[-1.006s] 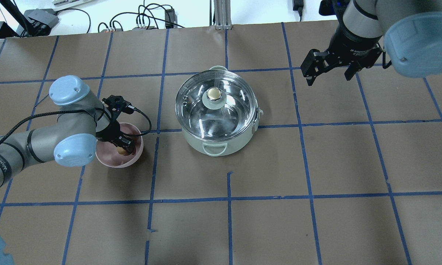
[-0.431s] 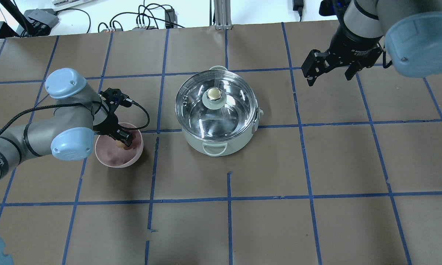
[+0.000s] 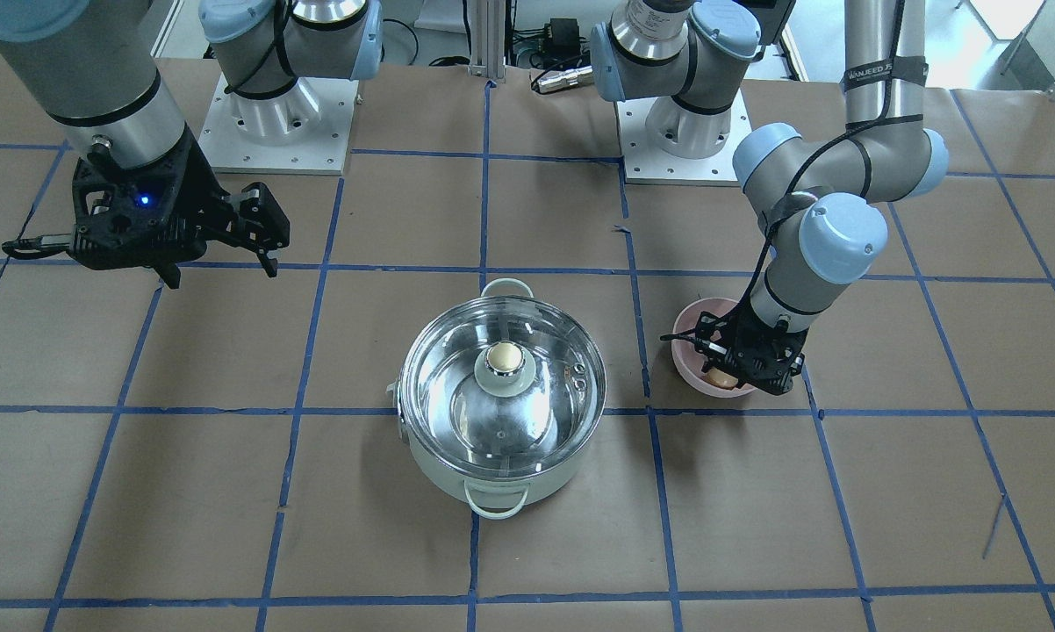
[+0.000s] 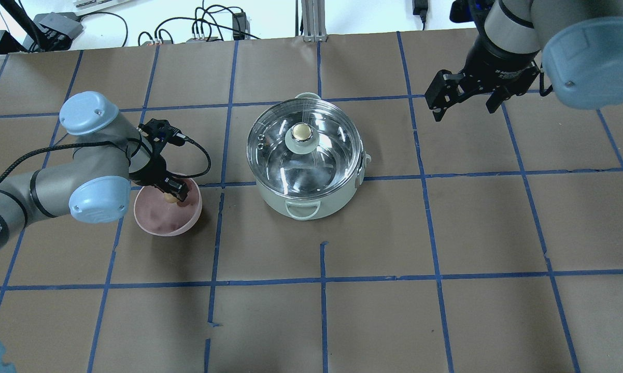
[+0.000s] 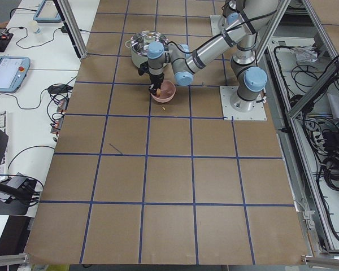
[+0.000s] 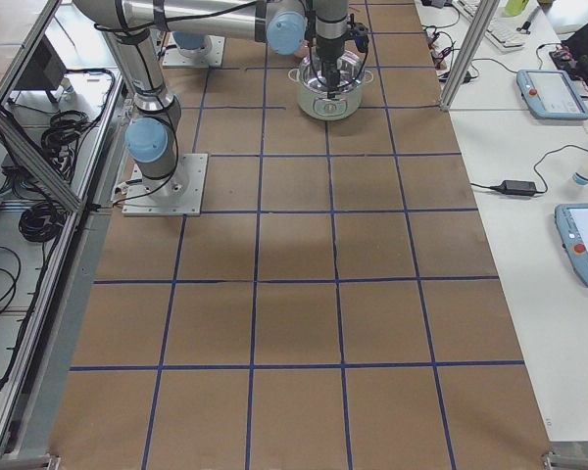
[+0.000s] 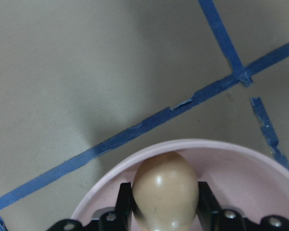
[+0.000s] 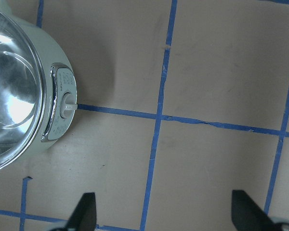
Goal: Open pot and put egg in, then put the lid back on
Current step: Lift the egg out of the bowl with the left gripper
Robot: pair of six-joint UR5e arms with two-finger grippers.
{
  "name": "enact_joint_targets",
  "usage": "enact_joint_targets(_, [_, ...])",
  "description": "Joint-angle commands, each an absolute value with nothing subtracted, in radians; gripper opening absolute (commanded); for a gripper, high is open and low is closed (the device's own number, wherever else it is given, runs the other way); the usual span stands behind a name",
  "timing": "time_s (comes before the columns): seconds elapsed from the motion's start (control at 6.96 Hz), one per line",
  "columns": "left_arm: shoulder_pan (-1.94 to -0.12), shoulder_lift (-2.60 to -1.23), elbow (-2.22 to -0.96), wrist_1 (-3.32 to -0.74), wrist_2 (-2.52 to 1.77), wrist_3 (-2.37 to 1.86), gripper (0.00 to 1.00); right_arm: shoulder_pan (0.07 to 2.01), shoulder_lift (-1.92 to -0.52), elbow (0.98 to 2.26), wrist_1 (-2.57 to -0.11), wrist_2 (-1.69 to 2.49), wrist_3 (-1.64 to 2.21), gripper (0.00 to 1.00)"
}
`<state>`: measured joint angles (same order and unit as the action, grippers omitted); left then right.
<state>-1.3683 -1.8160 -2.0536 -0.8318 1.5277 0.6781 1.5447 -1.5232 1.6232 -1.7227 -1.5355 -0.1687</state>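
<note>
The pale mint-white pot stands mid-table with the clear glass lid and its cream-gold knob on it; it also shows in the front view. My left gripper is shut on the tan egg and holds it above the far part of the pink bowl. In the front view the egg shows under the left gripper. My right gripper is open and empty, high up to the right of the pot.
The pink bowl sits to the left of the pot in the overhead view. Cables and boxes lie beyond the table's far edge. The pot's control knob faces the right gripper's side.
My left gripper has risen and drawn back toward the far rim of the pink bowl with the egg held in it. The right arm has barely moved.
</note>
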Motion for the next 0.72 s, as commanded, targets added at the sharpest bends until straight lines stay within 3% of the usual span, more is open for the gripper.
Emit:
enact_joint_targets(0.0, [-1.37,-1.784,-1.981,-0.927,1.497,0.657,0.25,1.545,-1.523,1.623,-1.723,-1.536,-0.169,1.0])
enact_joint_targets(0.57, [-1.425,-1.698,-1.691,-1.353,1.494,0.464,0.25,1.545,-1.523,1.624,-1.723,-1.536,-0.169,1.0])
